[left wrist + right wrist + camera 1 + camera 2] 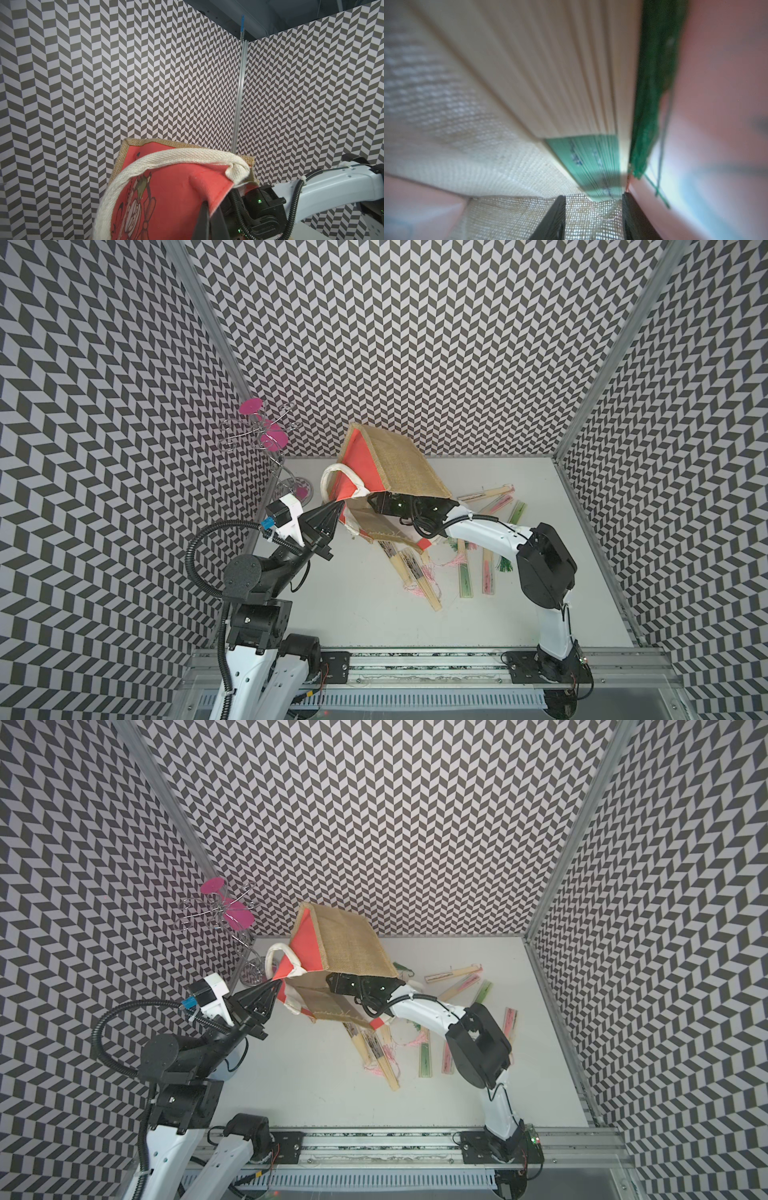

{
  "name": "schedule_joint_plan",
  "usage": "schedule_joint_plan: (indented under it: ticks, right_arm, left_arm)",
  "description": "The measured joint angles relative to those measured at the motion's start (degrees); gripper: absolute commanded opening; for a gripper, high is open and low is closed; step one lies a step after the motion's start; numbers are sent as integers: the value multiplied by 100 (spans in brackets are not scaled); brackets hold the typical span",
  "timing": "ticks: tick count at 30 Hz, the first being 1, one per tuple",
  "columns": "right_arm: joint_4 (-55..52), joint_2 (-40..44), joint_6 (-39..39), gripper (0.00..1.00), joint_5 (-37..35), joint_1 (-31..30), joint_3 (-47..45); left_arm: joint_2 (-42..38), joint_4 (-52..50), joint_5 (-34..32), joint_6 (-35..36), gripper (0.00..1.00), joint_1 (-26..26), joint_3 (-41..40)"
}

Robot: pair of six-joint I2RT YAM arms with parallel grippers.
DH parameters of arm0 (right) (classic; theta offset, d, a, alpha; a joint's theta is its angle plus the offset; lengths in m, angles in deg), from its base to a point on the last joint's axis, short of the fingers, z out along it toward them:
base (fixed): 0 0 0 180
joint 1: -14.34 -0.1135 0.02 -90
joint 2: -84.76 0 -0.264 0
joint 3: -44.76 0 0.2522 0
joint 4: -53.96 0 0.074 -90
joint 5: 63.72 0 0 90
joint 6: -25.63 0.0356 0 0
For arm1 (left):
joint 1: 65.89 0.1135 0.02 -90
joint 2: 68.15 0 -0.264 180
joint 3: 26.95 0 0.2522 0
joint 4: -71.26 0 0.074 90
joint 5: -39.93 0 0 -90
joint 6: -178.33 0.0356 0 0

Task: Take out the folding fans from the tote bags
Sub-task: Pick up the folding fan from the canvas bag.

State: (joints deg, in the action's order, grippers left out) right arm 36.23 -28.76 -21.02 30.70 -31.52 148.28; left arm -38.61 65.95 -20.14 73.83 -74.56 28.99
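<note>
Bag tipped right over: the tote bag (399, 464) sits near the back of the table (353, 605) with its jute base raised toward the rear wall and its mouth turned down toward the front and the right arm; both top views show it this way (349, 944). Whether its lower edge touches the table I cannot tell. The left gripper (341, 503) has its fingers pressed together on a corner of the red-orange trim, just below the white handle (332, 472), and the left wrist view shows the dark fingers (204, 218) biting the red cloth of the bag (176, 187). The right arm reaches straight into the mouth, so in the top views its gripper is swallowed by the bag. The right wrist view picks it up: the right gripper (593, 196) has its fingers apart, open tan jute weave showing between them, and the end of one green fan (587, 164) lies just at the tips (not squeezed, as far as I can see). A green tassel (652, 104) hangs beside that fan. Out on the table, the other folding fans (419, 572) lie scattered from under the bag's mouth toward the right side, some crossing, pink and green tassels trailing among them. Well to the left of the bag, a wire stand (266, 439) with pink discs stands in the back corner.
</note>
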Motion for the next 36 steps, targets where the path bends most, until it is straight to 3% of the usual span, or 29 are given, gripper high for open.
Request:
schedule_joint_plan:
  ticks: [3,9,12,18,27,32,36]
  right_arm:
    - [13,291,142,48,-267,59,-417]
    - [-116,476,476,67,-1019,101,-568]
    - [-229,474,579,67,-1305,103,-533]
    - [-210,352,634,31,-1475,205,-284]
    - [94,369,505,2,-1412,256,-372]
    - [190,455,354,0,-1161,306,-662]
    - [385,533,7,0,-474,452,-802]
  left_arm:
    - [46,-68,-181,101,0,-15,0]
    - [236,-173,-461,105,0,-68,-2]
    - [267,-175,-382,24,0,-74,-50]
    - [179,44,564,-317,0,-81,-92]
    - [-435,-247,815,-234,0,-96,-411]
    - [-450,-297,743,-157,0,-107,-509]
    - [-356,-295,415,-68,0,-111,-507]
